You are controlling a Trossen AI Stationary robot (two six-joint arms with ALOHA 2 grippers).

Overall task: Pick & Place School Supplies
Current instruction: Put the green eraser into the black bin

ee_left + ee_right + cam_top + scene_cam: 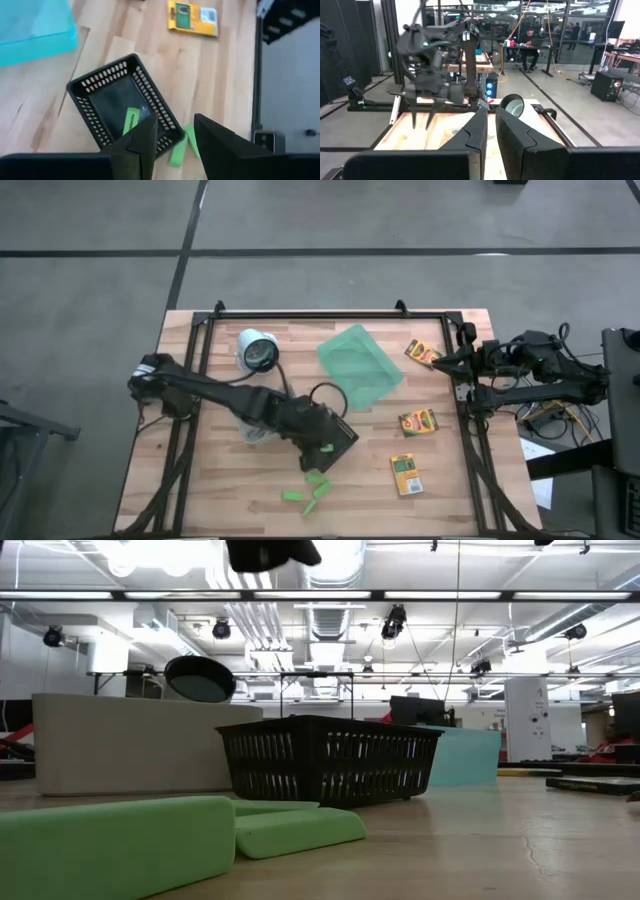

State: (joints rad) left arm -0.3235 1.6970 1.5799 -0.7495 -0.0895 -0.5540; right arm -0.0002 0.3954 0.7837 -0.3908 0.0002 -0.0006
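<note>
Room: we see a grey concrete floor around the rig from above, and across the bench top a wide workshop with ceiling lights, desks and a seated person far behind.
Bench: we find a pale wooden bench (pixel 230 490) inside a black frame.
Left pincer: we see the left pincer (pixel 172 135) hanging over the near middle of the bench, right above a black basket (pixel 125 107); its two fingers stand spread with bare space between them, pinching nothing.
Black basket: we see a small black mesh basket (pixel 330 435) tilted on the wood, with one green stick (pixel 131 121) lying inside on its floor.
Green sticks: we count several more bright green sticks (pixel 310 490) loose on the bench just beside the basket's near edge; two of them (pixel 179 150) show next to its rim past the left fingers, and they fill the foreground (pixel 120 845) across the bench top.
Crayon boxes: we see three yellow-and-green crayon boxes on the right half of the bench, one near the far right corner (pixel 422 353), one in the middle (pixel 417 421), one nearer the front (pixel 406 474), all well apart from the basket.
Green tray: we see a translucent green tray (pixel 360 365) lying between the basket and the far crayon box.
White cup: we see a white cup (pixel 256 351) lying on its side toward the far left.
Right pincer: we see the right pincer (pixel 490 130) waiting by the bench's far right edge, fingers nearly pressed together, holding nothing.
</note>
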